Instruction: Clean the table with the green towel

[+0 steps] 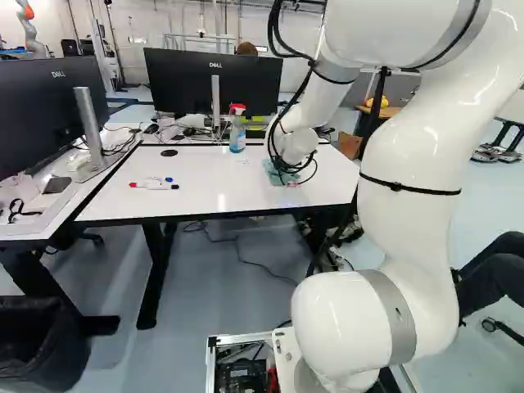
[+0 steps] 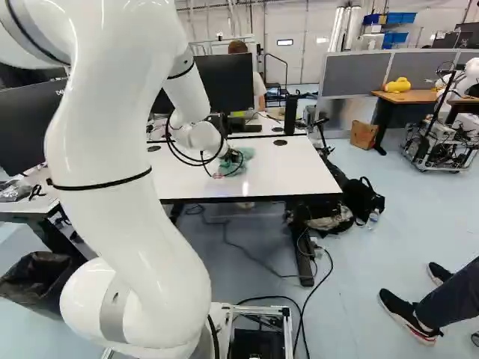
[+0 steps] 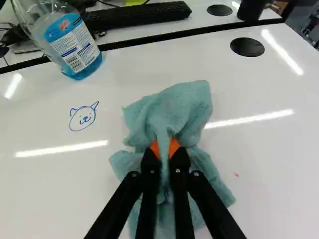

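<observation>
Black two-fingered pincer (image 2: 233, 155) observed pinching the crumpled green cloth towel (image 3: 174, 107) on the white desk (image 1: 209, 180), right of a clear spray bottle (image 1: 237, 137) containing blue liquid.

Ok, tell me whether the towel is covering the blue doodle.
No, the blue doodle shows in full on the white tabletop, apart from the towel in the gripper.

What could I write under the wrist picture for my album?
The gripper pinches a green towel near a doggy-like drawing.

bottle (image 3: 75, 46) stands behind towel (image 3: 182, 107) on table (image 3: 55, 194).
</observation>
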### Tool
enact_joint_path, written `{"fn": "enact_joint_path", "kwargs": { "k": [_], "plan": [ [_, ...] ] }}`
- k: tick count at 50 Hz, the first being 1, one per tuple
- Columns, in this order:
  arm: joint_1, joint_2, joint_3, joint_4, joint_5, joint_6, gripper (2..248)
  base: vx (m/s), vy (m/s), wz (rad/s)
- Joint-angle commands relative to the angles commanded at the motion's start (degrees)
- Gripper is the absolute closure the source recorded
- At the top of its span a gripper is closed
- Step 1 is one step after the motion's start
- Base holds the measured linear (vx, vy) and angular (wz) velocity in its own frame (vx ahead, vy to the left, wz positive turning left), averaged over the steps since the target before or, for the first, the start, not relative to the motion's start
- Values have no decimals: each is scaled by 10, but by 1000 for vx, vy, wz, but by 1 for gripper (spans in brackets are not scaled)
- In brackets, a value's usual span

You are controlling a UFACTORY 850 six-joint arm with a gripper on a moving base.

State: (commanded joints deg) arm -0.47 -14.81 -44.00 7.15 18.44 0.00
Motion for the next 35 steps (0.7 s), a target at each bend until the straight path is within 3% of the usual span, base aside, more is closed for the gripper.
{"fn": "enact_joint_path", "kwargs": {
  "k": [18,35],
  "plan": [
    [0,45,52,0,0,0,215,0,0,0],
    [-23,70,81,0,0,0,215,0,0,0]
  ]
}}
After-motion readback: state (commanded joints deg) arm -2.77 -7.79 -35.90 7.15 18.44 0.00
